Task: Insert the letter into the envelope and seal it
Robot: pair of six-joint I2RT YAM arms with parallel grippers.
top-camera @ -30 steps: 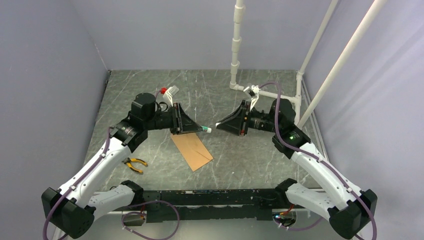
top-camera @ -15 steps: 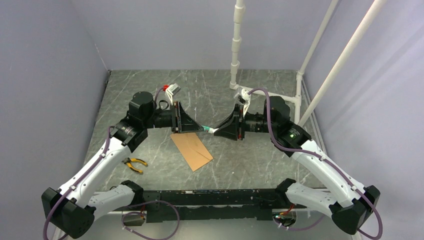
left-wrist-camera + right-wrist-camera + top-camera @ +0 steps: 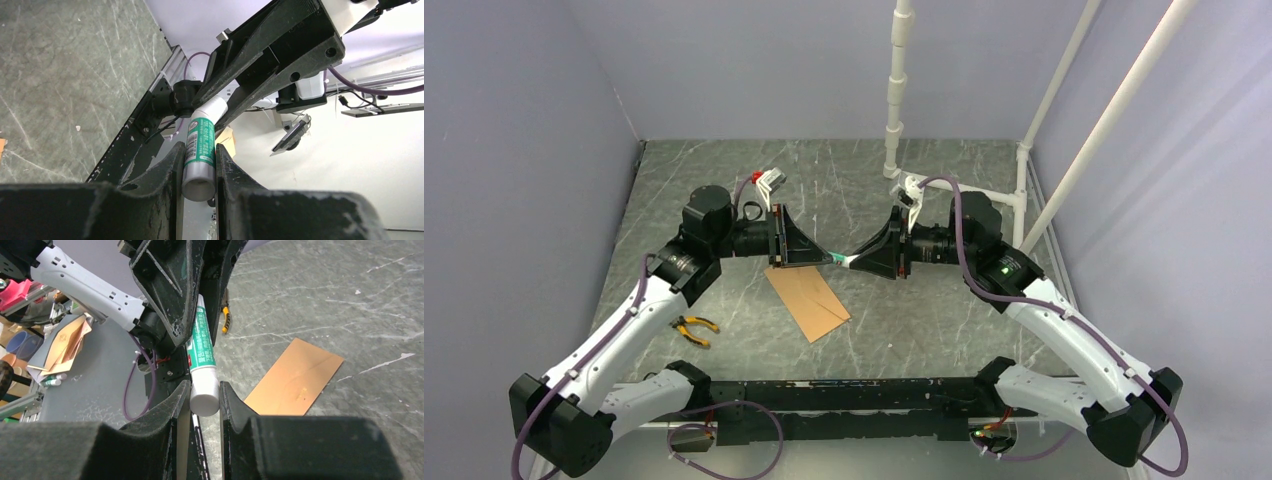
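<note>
A green-and-white glue stick [image 3: 838,259] hangs level above the table, held between both arms. My left gripper [image 3: 827,257] is shut on its body [image 3: 200,145], the open base end facing that wrist camera. My right gripper [image 3: 852,261] is shut on the white cap end [image 3: 205,396]. The brown envelope [image 3: 809,302] lies flat on the table just below and in front of the left gripper, and shows too in the right wrist view [image 3: 295,377]. The letter is out of view.
Yellow-handled pliers [image 3: 695,329] lie on the table by the left arm. A white pipe frame [image 3: 894,110] stands at the back right. Grey walls close in the marbled table [image 3: 854,170] on the left and behind.
My right arm has moved left up to the left gripper, and its fingers now sit on the glue stick's white end. The left arm and envelope have barely moved.
</note>
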